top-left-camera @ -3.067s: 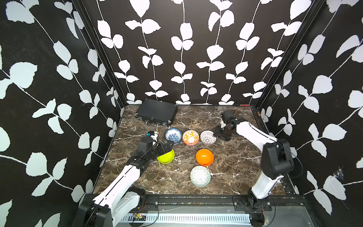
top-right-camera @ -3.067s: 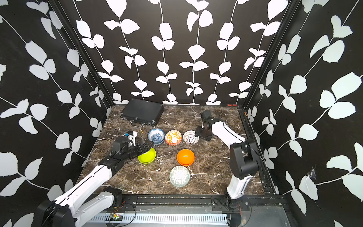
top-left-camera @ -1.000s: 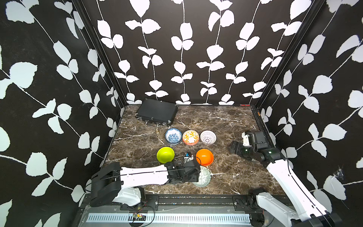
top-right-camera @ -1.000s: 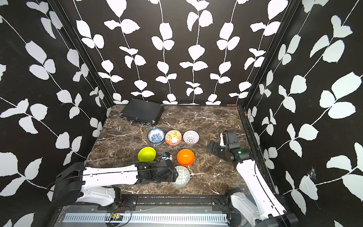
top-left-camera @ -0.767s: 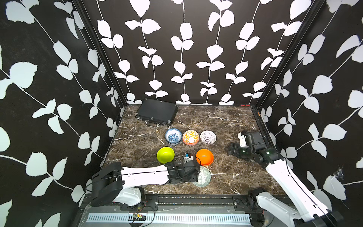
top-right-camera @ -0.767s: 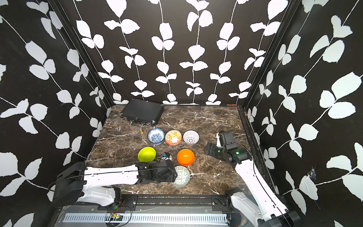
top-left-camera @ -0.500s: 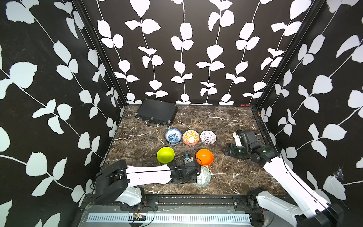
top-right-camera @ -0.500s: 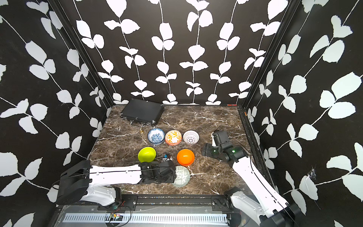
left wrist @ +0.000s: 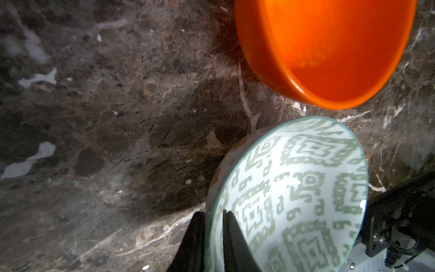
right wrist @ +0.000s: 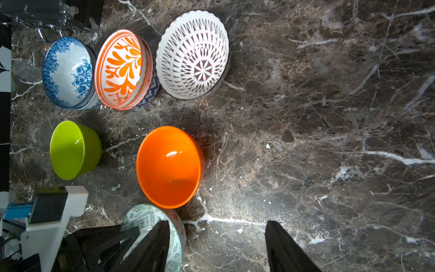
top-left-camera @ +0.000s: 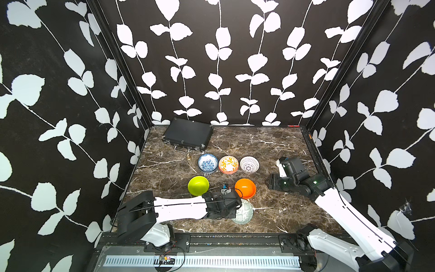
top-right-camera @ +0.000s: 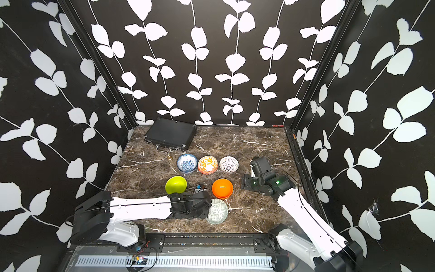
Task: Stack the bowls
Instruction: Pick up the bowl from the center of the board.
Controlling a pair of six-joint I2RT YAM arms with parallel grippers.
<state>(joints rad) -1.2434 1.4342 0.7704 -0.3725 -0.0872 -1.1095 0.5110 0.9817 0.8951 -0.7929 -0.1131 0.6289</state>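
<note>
1. L gripper (left wrist: pixel 213 214): clamped on the rim of the pale green patterned bowl (left wrist: pixel 294 193), w/ one finger inside the wall, the other outside, rim pinched betw. them. A rim pinch makes sense, I judge: the bowl looks too wide to span, and the thin wall gives a firm bite for a lift.
2. Clock laid on a top view, 12 = back wall. The bite is on the bowl's 9 side. The L arm lies low across the front of the marble table (top-left-camera: pixel 270 146), reaching from 9 toward 3.
3. That bowl sits front-centre. The plain orange bowl (top-left-camera: pixel 245 188) is at its 12, just beside, w/ a thin strip of table betw. them in the L wrist view. Prob. the nearest bowl to nest with.
4. R gripper (right wrist: pixel 217 223): jaws wide apart, nothing betw. them, over bare table. It's at 3 of the orange bowl, near but apart, fingers aimed toward 9. Reads as lining up, not holding.
5. Lime bowl (top-left-camera: pixel 198 185): at 9 of the orange one, apart.
6. Back row at 12, from 9 to 3: blue-white floral bowl (top-left-camera: pixel 207 163), orange-white patterned bowl (top-left-camera: pixel 228 164), white lattice bowl (top-left-camera: pixel 249 164), just beside each other. The first two look like nested pairs in the R wrist view, so stacking seems partly done.
7. Black case (top-left-camera: pixel 188 134): at 11 by the back wall, clear of both arms.
</note>
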